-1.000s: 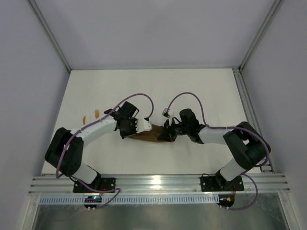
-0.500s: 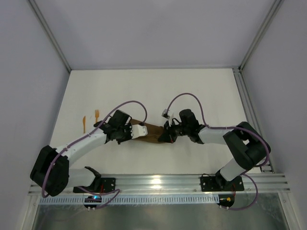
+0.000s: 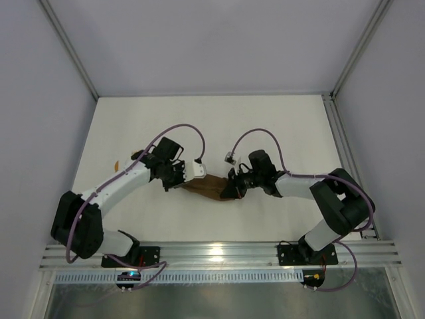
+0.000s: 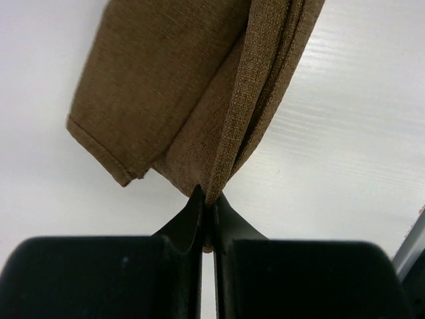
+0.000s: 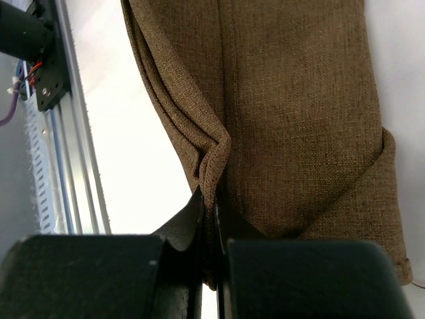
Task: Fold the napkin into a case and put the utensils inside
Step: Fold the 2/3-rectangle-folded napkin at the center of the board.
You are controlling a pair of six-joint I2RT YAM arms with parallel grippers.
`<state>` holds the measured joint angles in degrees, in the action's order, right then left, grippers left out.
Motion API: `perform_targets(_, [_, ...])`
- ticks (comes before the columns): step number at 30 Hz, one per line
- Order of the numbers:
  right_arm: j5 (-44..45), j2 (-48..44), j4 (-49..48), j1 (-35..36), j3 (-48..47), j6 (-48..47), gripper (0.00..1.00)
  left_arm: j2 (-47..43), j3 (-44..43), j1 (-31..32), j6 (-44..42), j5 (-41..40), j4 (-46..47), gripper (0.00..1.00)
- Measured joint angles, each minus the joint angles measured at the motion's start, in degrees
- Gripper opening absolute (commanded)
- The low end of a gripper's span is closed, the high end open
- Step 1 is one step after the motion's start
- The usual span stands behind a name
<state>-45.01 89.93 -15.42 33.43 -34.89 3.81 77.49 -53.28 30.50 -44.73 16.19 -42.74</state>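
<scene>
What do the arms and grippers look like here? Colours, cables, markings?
Both left arm and right arm: white links, bulky black joint housings, black bases. A thin purple cable loops along each. On left gripper and right gripper: matte black fingers tapering to thin tips. No markings legible.

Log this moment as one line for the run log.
stage: napkin folding | left gripper: shut on napkin edge | right gripper: shut on napkin fold

My left arm hides most of the utensils by the table's left edge, one orange sliver too small to read, and both wrist views crop the napkin's far end.
</scene>
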Motion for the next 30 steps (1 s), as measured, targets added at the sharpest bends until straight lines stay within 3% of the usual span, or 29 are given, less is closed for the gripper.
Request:
perform_targets(9, [-1.1, 4.6, -2.1, -3.3, -0.8, 1.1, 0.03, 25.6, -18.7, -5.1, -4.8, 6.6, -8.7, 0.04])
perform_targets(14, [-1.1, 4.5, -2.1, -3.3, -0.8, 1.1, 0.03, 26.6, -17.9, -5.5, -5.2, 6.8, -9.8, 0.34])
perform_targets(16, [-1.1, 4.5, -2.1, -3.3, -0.8, 1.1, 0.03, 25.6, -16.6, -5.5, -5.0, 6.5, -9.6, 0.39])
perform_targets(17, [-1.1, 4.5, -2.1, -3.3, -0.8, 1.1, 0.03, 24.9, -15.8, -5.5, -4.9, 6.3, -9.4, 0.48])
perform_targets(21, [-1.1, 4.3, -1.6, -3.3, -0.8, 1.0, 0.03, 21.6, -13.1, -5.5, -4.8, 5.7, -9.0, 0.66])
perform_targets(27, [-1.1, 4.2, -0.1, -3.3, -0.8, 0.3, 0.03, 15.5, -12.5, -5.7, -5.0, 7.4, -11.1, 0.64])
perform_targets(30, [-1.1, 4.2, 0.5, -3.3, -0.8, -0.2, 0.03, 13.7, -15.1, -6.8, -1.3, 8.5, -9.8, 0.50])
